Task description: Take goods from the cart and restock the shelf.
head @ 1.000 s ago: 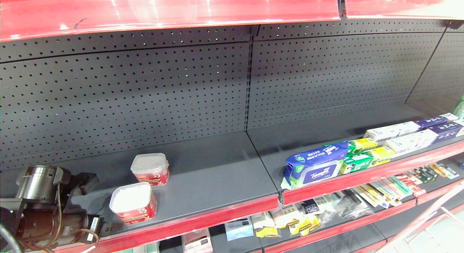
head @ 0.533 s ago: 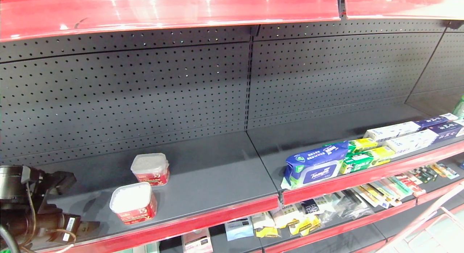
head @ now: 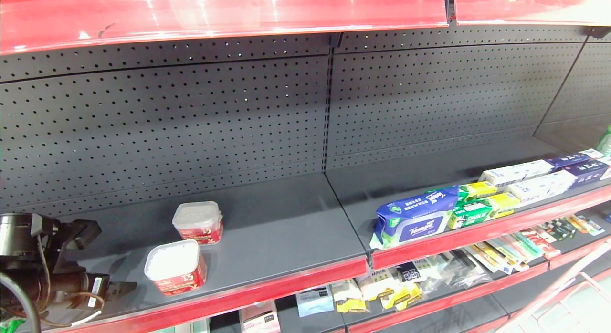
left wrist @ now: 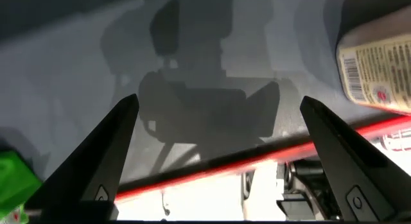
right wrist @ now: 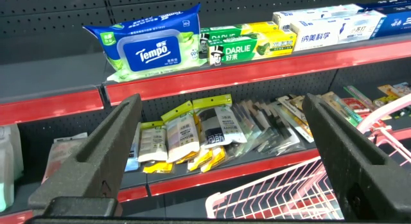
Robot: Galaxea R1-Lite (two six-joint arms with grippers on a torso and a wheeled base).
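Two small tubs with white lids and red labels stand on the grey shelf (head: pixel 286 228): the front tub (head: pixel 175 267) near the red edge, the rear tub (head: pixel 198 222) behind it. My left gripper (head: pixel 102 259) hovers over the shelf's left end, open and empty, a short way left of the front tub. In the left wrist view the left gripper (left wrist: pixel 218 153) hangs above the shelf surface, with the front tub (left wrist: pixel 379 70) off to one side. My right gripper (right wrist: pixel 218 160) is open and empty, held above the pink wire cart (right wrist: pixel 276 192) and facing the shelves.
A blue wipes pack (head: pixel 413 221), green and yellow toothpaste boxes (head: pixel 482 204) and white boxes (head: pixel 530 178) line the shelf's right half. Hanging packets (head: pixel 382 285) fill the lower shelf. The pink cart frame (head: pixel 568 275) is at lower right. The shelf's middle is bare.
My left gripper has drawn back leftward from the front tub, then edged slightly back to the right. The tubs have stayed put.
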